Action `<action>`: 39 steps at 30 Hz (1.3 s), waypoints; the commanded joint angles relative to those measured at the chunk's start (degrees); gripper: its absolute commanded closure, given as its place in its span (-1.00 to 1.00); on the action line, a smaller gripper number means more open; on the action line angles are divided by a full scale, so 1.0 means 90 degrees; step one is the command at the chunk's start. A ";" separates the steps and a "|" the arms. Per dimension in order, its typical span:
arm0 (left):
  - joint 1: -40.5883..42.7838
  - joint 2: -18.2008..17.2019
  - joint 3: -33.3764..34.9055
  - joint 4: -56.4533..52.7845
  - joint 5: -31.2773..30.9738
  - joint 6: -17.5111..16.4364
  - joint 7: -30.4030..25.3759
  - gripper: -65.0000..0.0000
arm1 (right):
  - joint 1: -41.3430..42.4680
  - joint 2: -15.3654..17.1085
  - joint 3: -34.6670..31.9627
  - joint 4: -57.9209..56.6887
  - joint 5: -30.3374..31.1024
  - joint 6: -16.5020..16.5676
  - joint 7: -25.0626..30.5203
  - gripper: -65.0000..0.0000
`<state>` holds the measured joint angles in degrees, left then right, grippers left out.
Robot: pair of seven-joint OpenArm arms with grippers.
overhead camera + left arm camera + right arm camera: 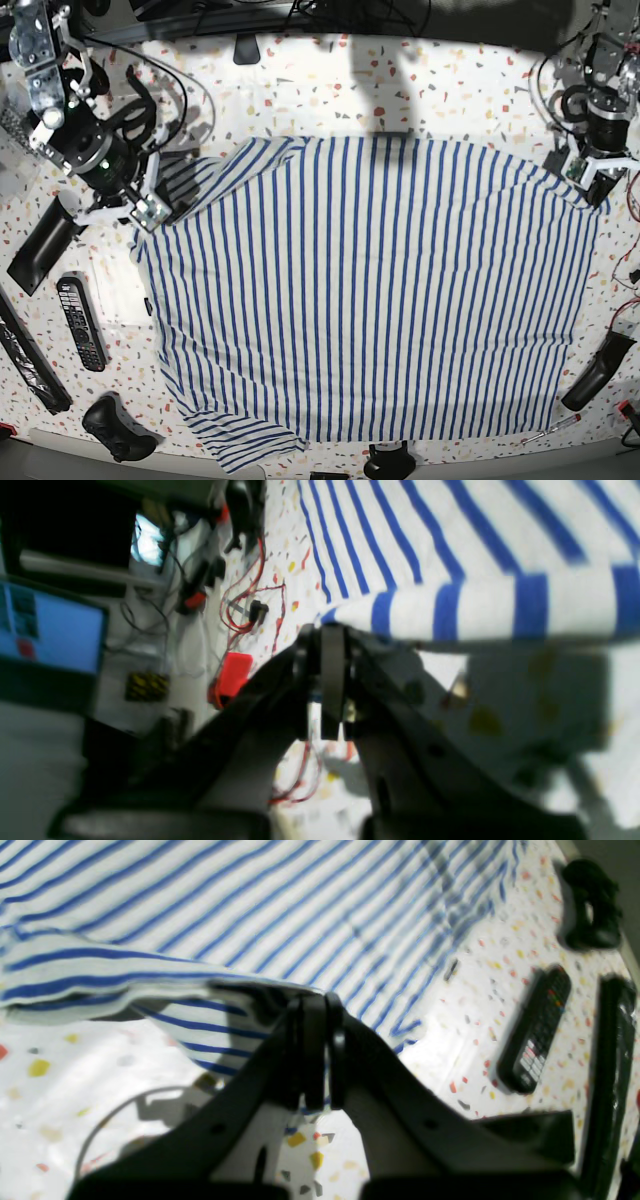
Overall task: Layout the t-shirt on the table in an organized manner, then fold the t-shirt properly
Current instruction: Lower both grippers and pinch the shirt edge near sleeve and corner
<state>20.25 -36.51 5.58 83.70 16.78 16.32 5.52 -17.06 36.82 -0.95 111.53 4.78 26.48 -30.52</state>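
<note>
The t-shirt [370,300] is spread across most of the table [450,90], its blue stripes running from the far edge toward the near edge in the base view, with a sleeve folded out at the near corner and another bunched at the far corner on the side of the remote control [80,322]. The right gripper [150,212] is seen clenched on a corner of the t-shirt at that far bunched sleeve; in the right wrist view [320,1005] the fingers are pressed together with a striped fold of cloth pinched at their tips and lifted well off the speckled surface. The left gripper [590,185] is set at the opposite far corner of the t-shirt, and in the left wrist view [332,635] its fingers are closed tight on the hem, a raised striped edge stretching away from the tips above the table. The remote control [537,1027] lies on bare table just beside the t-shirt's edge, well apart from the cloth itself. A red block [234,672] and red wires [250,600] are noted beyond the t-shirt's corner near the left gripper. A dark game controller [120,428] lies off the near sleeve.
</note>
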 commanded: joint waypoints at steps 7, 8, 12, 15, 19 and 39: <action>-0.0568 0.0032 -0.0068 0.0070 -0.0602 0.0136 -0.0136 1.00 | 0.0782 -0.0359 0.0061 -0.0891 0.0024 -0.0049 0.0447 1.00; -0.0624 0.0034 -0.0068 0.0070 -0.0743 0.0134 -0.0136 1.00 | 0.0884 -0.0423 0.0061 -0.1015 0.0024 -0.0046 0.0461 1.00; -0.0835 0.0036 -0.0068 0.0070 -0.1367 -0.0185 -0.0136 1.00 | 0.1285 -0.0641 0.0061 -0.1460 0.0019 -0.0046 0.0459 1.00; -0.0933 0.0036 -0.0068 0.0070 -0.1421 -0.0512 -0.0136 1.00 | 0.1581 -0.0760 0.0061 -0.1707 0.0019 -0.0044 0.0459 1.00; -0.1110 0.0070 -0.0068 0.0070 -0.1455 -0.0765 -0.0090 1.00 | 0.1972 -0.0884 0.0061 -0.1909 0.0034 -0.0044 0.0464 1.00; -0.1967 0.0799 -0.0068 0.0024 -0.2161 -0.1154 -0.0092 1.00 | 0.3759 -0.1819 0.0061 -0.3589 -0.0010 -0.0039 0.0440 1.00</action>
<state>3.55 -28.53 5.56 83.18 -2.79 5.50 6.07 15.11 19.81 -0.80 78.22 4.58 26.50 -28.10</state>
